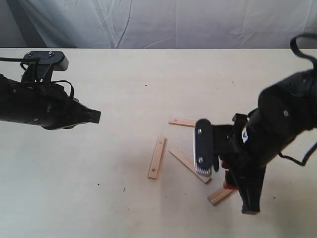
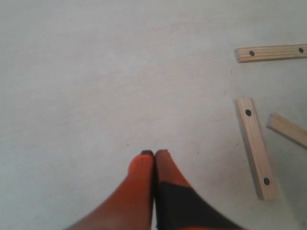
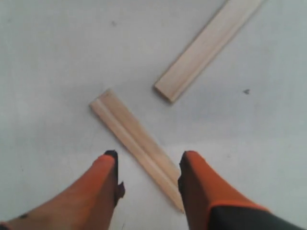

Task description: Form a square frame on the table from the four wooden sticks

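Four wooden sticks lie loose and apart on the table (image 1: 124, 79), and none overlap into a square frame. One stick (image 1: 156, 157) points away from me. A second (image 1: 181, 122) lies crosswise behind it, and a third (image 1: 188, 164) lies diagonally. The fourth stick (image 1: 221, 195) (image 3: 139, 143) lies flat on the table between the orange fingers of my right gripper (image 1: 227, 177) (image 3: 148, 160), which is open. My left gripper (image 1: 95, 116) (image 2: 154, 153) hovers far to the left, shut on nothing. The left wrist view shows three sticks: (image 2: 271, 52), (image 2: 256, 147), (image 2: 288, 129).
A white cloth backdrop (image 1: 163, 22) hangs behind the table's far edge. The right wrist camera housing (image 1: 203, 146) hides part of the crosswise and diagonal sticks. Another stick's end (image 3: 208, 45) lies just beyond the right fingers.
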Controlling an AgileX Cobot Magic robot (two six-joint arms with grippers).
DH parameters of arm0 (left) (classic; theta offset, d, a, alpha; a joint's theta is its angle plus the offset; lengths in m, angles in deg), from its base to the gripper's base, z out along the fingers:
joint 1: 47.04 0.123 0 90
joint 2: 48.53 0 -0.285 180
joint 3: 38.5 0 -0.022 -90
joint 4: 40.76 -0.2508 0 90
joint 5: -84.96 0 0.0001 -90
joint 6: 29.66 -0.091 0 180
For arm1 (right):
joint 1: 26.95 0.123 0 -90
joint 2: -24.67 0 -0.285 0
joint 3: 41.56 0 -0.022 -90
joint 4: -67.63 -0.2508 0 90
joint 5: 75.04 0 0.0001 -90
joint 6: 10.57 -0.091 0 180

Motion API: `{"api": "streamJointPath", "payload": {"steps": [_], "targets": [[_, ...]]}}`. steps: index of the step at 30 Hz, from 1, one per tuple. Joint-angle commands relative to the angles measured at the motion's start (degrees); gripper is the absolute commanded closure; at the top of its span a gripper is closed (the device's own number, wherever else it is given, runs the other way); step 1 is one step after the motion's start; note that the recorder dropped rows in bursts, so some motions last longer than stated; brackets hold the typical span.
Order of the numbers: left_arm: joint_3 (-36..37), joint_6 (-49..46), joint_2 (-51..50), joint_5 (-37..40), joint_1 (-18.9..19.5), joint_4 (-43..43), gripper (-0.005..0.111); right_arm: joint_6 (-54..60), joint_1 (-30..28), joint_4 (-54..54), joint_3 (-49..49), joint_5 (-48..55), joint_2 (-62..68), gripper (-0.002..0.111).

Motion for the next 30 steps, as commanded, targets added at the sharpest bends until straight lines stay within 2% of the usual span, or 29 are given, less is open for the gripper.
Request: {"api": "streamJointPath", "payload": {"steps": [1, 18, 21, 25, 30], "targets": [[0.28, 0.02, 0.54, -0.05, -0.05, 0.52, 0.107, 8.01, -0.05, -0.15, 5.47, -9.20, 0.20, 0.058], [0.28, 0.02, 0.54, -0.17, -0.05, 0.52, 0.107, 8.65, -0.05, 4.03, 5.02, -11.48, 10.08, 0.059], [0.28, 0.02, 0.54, -0.18, -0.05, 0.71, 0.107, 8.65, -0.05, 4.03, 5.02, -11.37, 11.76, 0.070], [0.28, 0.02, 0.54, -0.18, -0.05, 0.71, 0.107, 8.54, -0.05, 3.57, 5.02, -10.32, 12.07, 0.109], [0.28, 0.02, 0.54, -0.18, -0.05, 0.94, 0.107, 7.95, -0.05, 3.29, 4.43, -9.40, 10.13, 0.108]]}}
